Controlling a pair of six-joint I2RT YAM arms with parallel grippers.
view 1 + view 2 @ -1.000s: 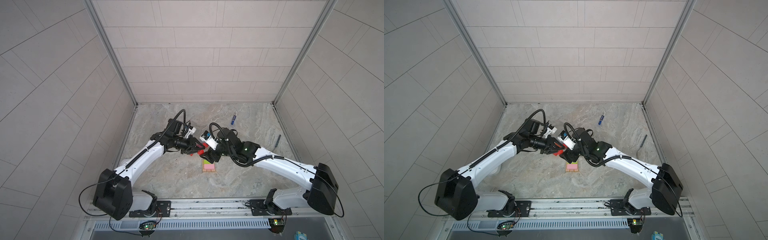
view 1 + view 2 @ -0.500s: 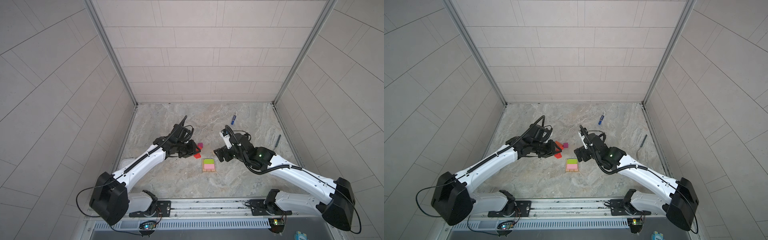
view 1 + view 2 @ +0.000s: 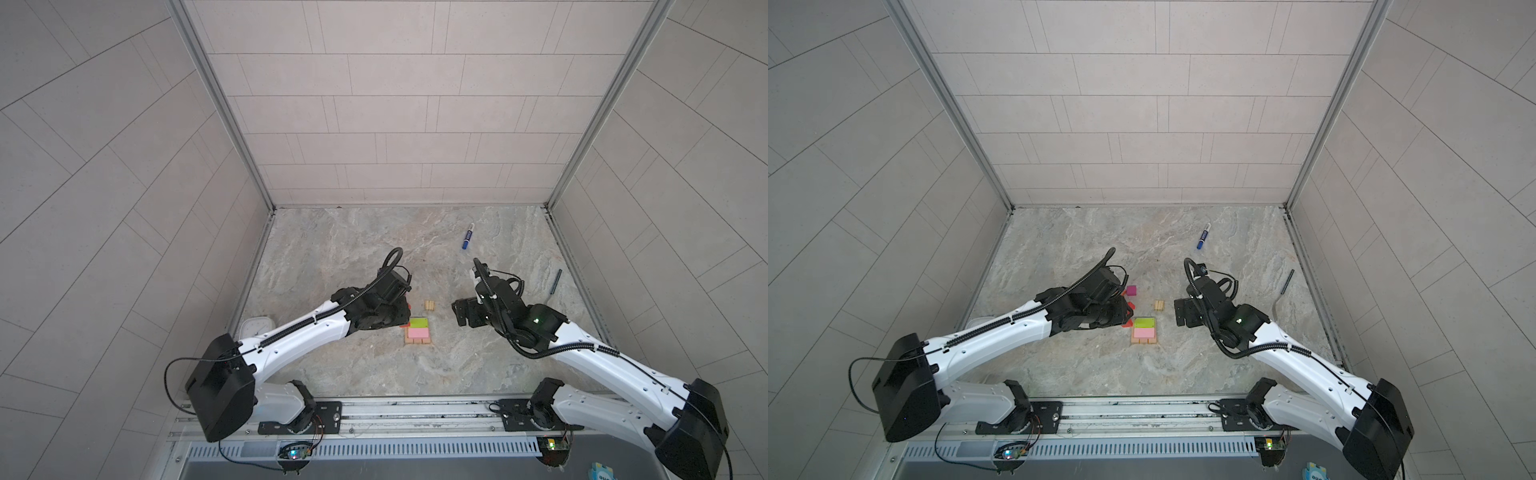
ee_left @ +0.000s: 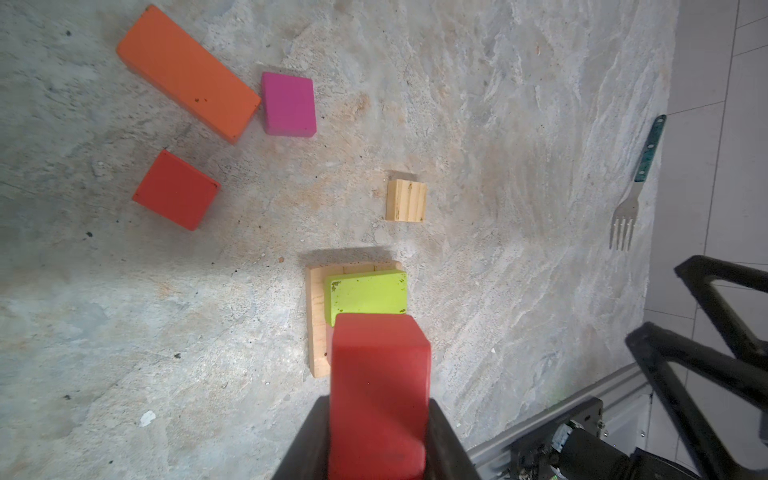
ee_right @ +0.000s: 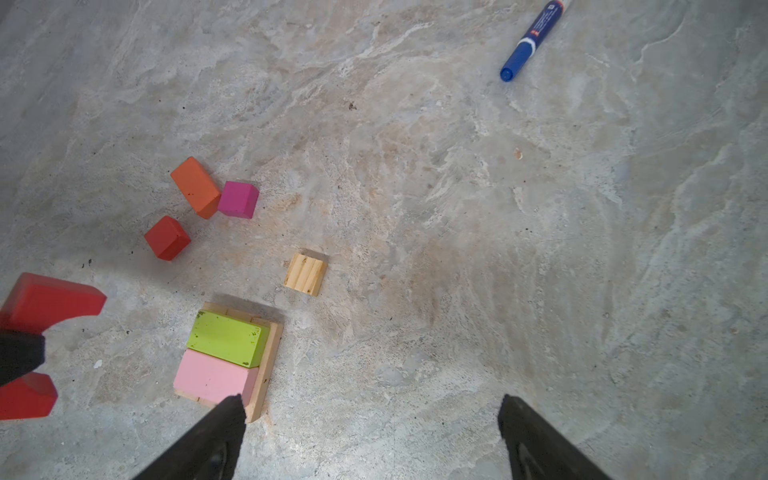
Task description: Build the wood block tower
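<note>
Left pincer (image 4: 379, 415) is clamped on a red arch (image 4: 380, 365), with one black finger on each side. It holds the arch lifted just beside the part-built tower, on the left arm's side. Right pincer (image 5: 370, 419) stands wide and empty on the opposite side of the tower. In both top views a strip of bare surface (image 5: 498, 249) lies between it and the blocks.

The tower sits near the middle of the grey marbled surface, closer to the front than the back. Its base is a flat square of tan planks (image 5: 272, 353). On the base lie a lime-green brick (image 5: 226, 338) and a pink brick (image 5: 212, 376), flat and touching along their long edges. They sit off-centre, so a thin lip of plank shows along one side and at the far end.

A small tan block (image 5: 305, 274) lies alone just beyond the tower's far corner, apart from it. Further toward the left arm lies a red cube (image 5: 167, 238). Beyond it is an orange brick (image 5: 195, 187), with a magenta cube (image 5: 238, 199) touching its end. All three lie clear of the tower.

The far half of the surface is bare except for a blue marker (image 5: 532, 39) near the back right. A fork (image 4: 631, 199) lies close along the foot of the right wall. Tiled walls (image 3: 374, 124) close the surface on three sides. A metal rail (image 3: 415, 411) carrying both arm bases runs along the front edge.
</note>
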